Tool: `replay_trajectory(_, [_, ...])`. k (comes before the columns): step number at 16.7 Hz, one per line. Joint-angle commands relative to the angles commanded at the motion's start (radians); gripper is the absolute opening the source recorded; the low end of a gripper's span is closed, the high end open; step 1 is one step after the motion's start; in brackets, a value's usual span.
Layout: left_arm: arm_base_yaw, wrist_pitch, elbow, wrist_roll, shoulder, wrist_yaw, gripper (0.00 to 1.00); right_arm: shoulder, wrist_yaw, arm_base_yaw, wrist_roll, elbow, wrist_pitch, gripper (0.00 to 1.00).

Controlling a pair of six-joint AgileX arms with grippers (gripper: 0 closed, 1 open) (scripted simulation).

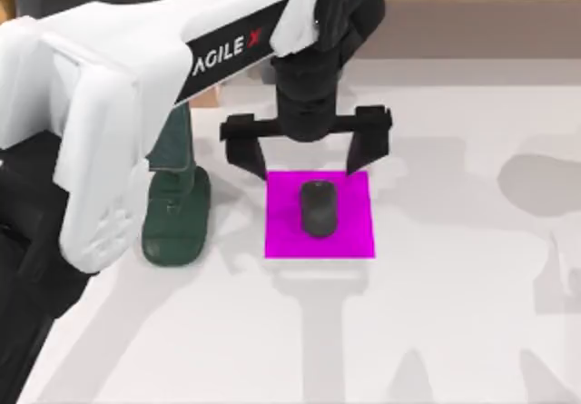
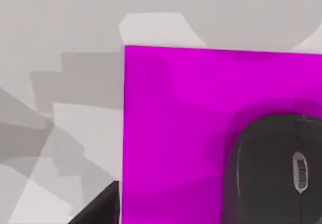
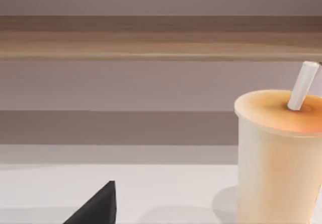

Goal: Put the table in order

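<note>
Table (image 1: 454,331) spreads white across the frame; at centre our left gripper (image 1: 309,154), fingers spread, hangs over a black mouse (image 1: 318,208) on a magenta mat (image 1: 354,231), green phone stand (image 1: 175,213) leftward. Right wrist view adds an orange drink cup (image 3: 276,158); that gripper's state we cannot tell.

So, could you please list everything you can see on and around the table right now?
Black computer mouse: one, black, lying on the mat.
Square magenta mat: one, magenta, mid-table.
Dark green phone stand: one, dark green, left of the mat.
Translucent orange drink cup with white straw: one, orange, on the table in the right wrist view.
Plain white table: one, white.
Left gripper: one, black, open, above the mat's far edge.
</note>
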Motion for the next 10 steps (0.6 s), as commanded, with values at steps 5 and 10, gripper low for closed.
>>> replay_trajectory(5, [0.102,0.051,-0.015,0.046,-0.043,-0.050,1.00,0.000,0.000,0.000,0.000,0.000,0.000,1.00])
replay_trajectory(10, [0.230,0.074,-0.072,0.211,-0.079,-0.089,1.00,0.000,0.000,0.000,0.000,0.000,0.000,1.00])
